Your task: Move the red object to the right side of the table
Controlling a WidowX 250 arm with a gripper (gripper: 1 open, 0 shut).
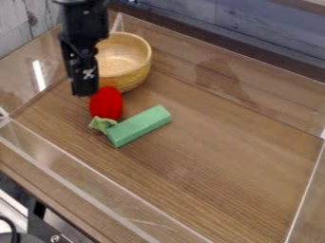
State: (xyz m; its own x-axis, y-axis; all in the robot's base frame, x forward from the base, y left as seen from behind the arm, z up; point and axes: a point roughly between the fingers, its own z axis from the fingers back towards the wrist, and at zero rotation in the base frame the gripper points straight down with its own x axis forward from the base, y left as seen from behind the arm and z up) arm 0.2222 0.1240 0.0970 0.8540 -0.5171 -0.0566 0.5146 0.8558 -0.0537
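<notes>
Hand (82, 85) held wide open, nothing gripped; red strawberry (106, 102) seen beside green block (140, 125) on worktop (216, 157).

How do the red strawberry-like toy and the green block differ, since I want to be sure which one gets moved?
The strawberry-like toy is red with green leaves at one end, while the block is plain green all over. The toy is rounded; the block is long and straight-edged. The toy is shorter than the block. Both lie on the wooden tabletop, outside the bowl.
</notes>
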